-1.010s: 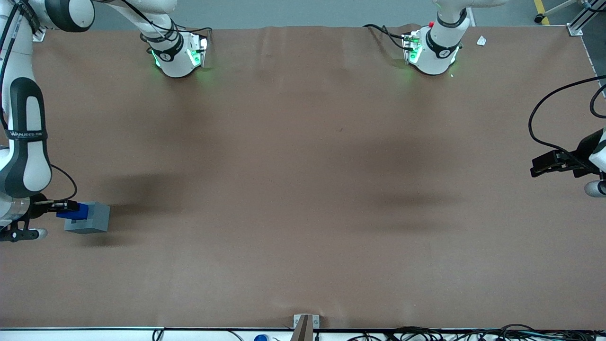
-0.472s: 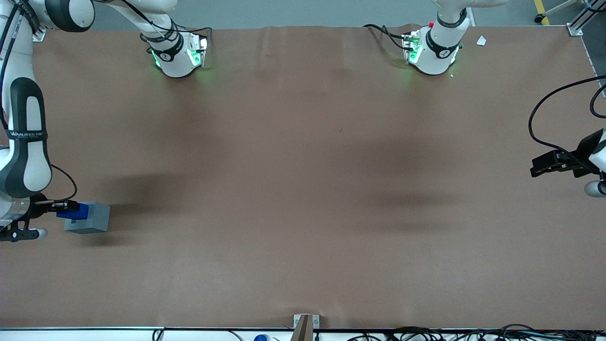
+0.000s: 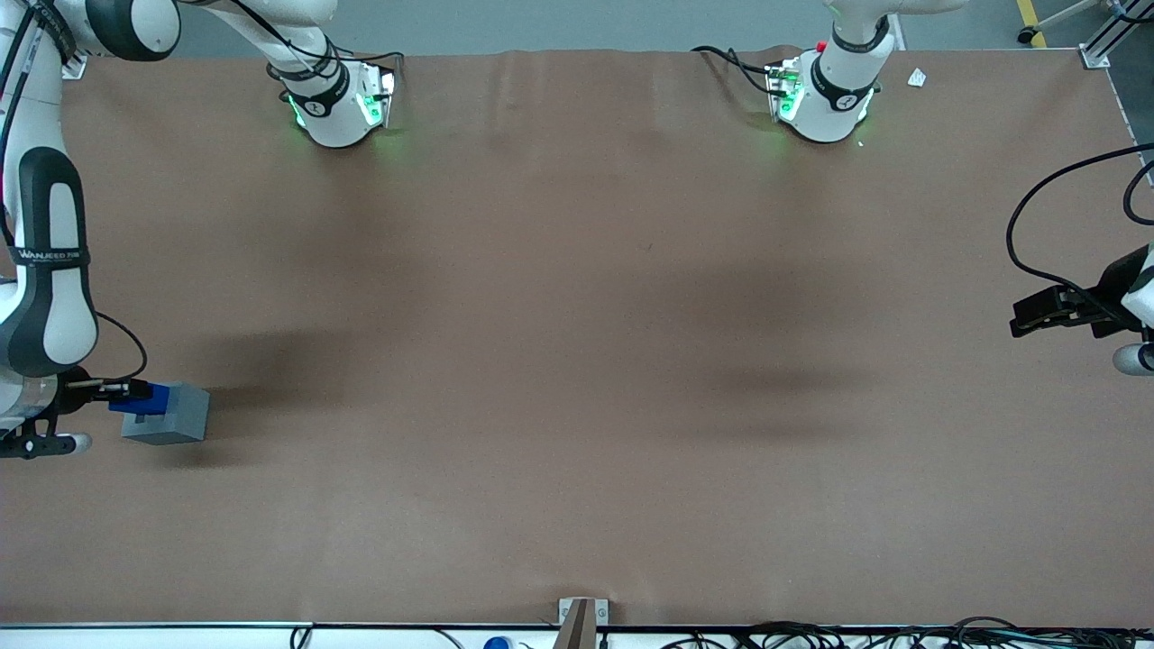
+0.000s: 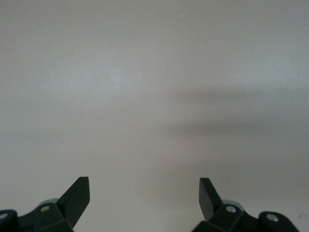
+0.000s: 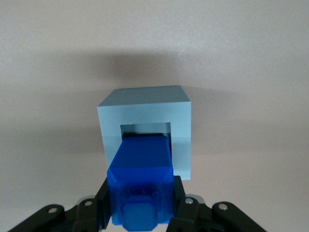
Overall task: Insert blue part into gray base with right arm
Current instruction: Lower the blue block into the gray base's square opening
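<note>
The end effector [image 5: 140, 212] of the right arm [image 3: 45, 270] is clamped on the blue part [image 5: 141, 179], one black finger [image 5: 102, 205] pressed against each of its side faces. The blue part is held with its stubbed end facing the wrist camera and its leading end at the mouth of the square recess [image 5: 145, 129] in the gray base [image 5: 145, 130]; the leading end overlaps the recess opening, but how deep it sits cannot be told. The recess face of the gray base is turned toward the end effector. In the front view, the end effector [image 3: 117, 391] sits low at the working arm's end of the table [image 3: 577, 361], with the blue part [image 3: 144, 401] touching the gray base [image 3: 171, 415] on the side facing the arm. The gray base rests on the brown table surface and casts a dark shadow on it. Farther from the front camera stand the two white arm pedestals [image 3: 338, 104] with green indicator lights.
</note>
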`<state>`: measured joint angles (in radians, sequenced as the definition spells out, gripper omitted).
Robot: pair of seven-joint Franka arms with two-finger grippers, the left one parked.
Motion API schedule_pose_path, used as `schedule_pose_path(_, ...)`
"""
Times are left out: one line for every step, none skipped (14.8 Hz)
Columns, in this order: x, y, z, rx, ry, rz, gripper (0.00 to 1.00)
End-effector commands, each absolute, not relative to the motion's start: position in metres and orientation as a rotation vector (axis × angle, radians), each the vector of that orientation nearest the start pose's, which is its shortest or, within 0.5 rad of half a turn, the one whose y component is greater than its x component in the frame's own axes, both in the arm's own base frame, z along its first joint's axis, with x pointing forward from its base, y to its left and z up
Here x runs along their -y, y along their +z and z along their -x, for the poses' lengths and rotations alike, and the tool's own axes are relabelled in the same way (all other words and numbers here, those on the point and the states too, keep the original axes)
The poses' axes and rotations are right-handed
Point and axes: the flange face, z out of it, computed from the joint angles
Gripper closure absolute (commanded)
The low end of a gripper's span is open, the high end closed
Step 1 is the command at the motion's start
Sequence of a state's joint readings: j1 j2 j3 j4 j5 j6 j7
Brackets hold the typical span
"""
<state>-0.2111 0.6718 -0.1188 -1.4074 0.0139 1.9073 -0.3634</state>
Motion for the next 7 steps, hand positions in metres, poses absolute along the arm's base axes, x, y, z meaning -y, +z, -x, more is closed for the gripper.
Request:
schedule_pose_path(0.2107,0.2752,-0.6732,0.064,0.336,3.122,0.99)
schedule_pose_path(0.2112,0.2772,-0.6754,0.068,0.326,3.127,0.99)
schedule_pose_path(0.2114,0.2751,-0.6766,0.069,0.328,3.127,0.99)
schedule_pose_path(0.2117,0.2759,-0.6787,0.072,0.32,3.13,0.99)
schedule_pose_path(0.2121,0.2756,-0.6806,0.074,0.316,3.133,0.99)
schedule_pose_path(0.2134,0.2749,-0.6824,0.073,0.312,3.135,0.99)
schedule_pose_path(0.2135,0.2742,-0.6831,0.073,0.31,3.136,0.99)
